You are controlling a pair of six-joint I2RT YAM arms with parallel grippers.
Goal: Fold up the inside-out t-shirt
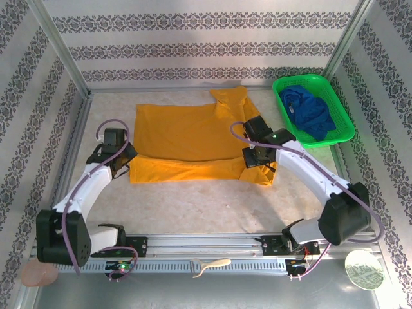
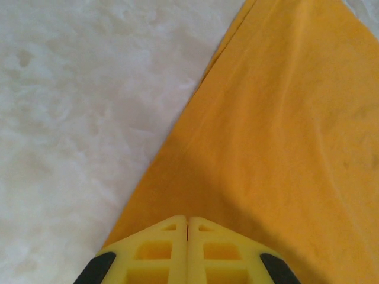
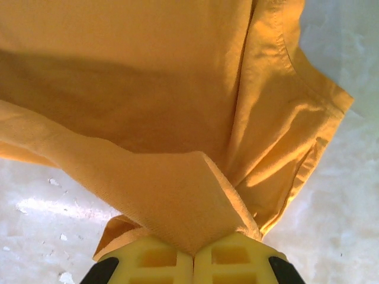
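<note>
On the pale desk (image 1: 193, 206), I see the wrinkly orange-yellow cotton t-shirt (image 1: 187, 138) spread flat. My left pincer (image 2: 188, 223) is pressed together on its near-left corner; my right pincer (image 3: 193, 253) clamps a raised fold at its near-right edge.

A green plastic basket (image 1: 299, 80) sits on the pale, mottled table (image 1: 193, 209) at the upper right of the top view, holding a crumpled dark blue garment (image 1: 310, 111). Along the bottom edge lie a pinkish round thing (image 1: 38, 273) at the left, a cream curved utensil (image 1: 210, 265) in the middle and a white disc with green marks (image 1: 364, 270) at the right. Walls with dark patterned bands (image 1: 206, 24) close in the back and sides.
</note>
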